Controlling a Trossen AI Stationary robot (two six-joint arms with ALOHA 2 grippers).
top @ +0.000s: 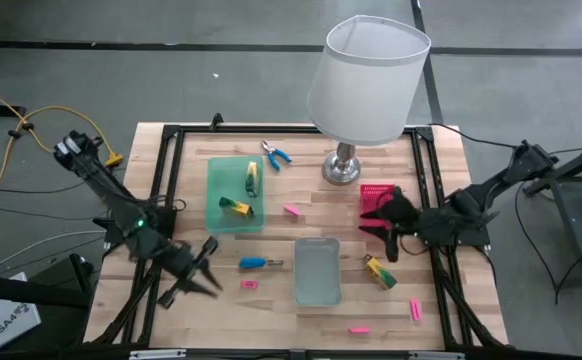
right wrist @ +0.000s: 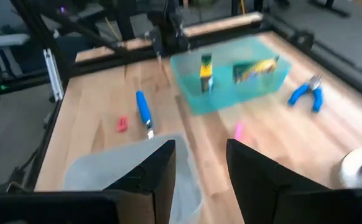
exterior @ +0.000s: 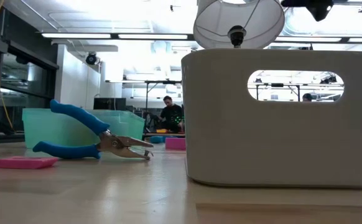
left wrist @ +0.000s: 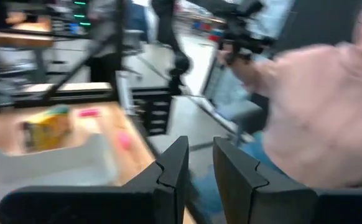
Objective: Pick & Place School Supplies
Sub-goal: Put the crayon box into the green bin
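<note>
Wooden desk [top: 301,225] carries sorting trays: the green tray [top: 233,194] already holds two yellow-and-green pieces [top: 236,207]. Pliers [top: 276,153], screwdriver [top: 259,263] and pink bars [top: 291,210] lie loose. Left pincer [top: 203,272] narrow and empty; right pincer [top: 383,228] parted, empty, above another piece [top: 379,271].

We see two dark, near-black arms w/ jointed tube sections. The left arm [top: 121,215] has a small green light near its mid joint and ends in a blurred left gripper [top: 203,272]. The right arm [top: 491,195] matches it; its right gripper [top: 389,225] is black too. Fingers [right wrist: 153,171] are flat, matte black slabs w/ notched inner edges.
</note>
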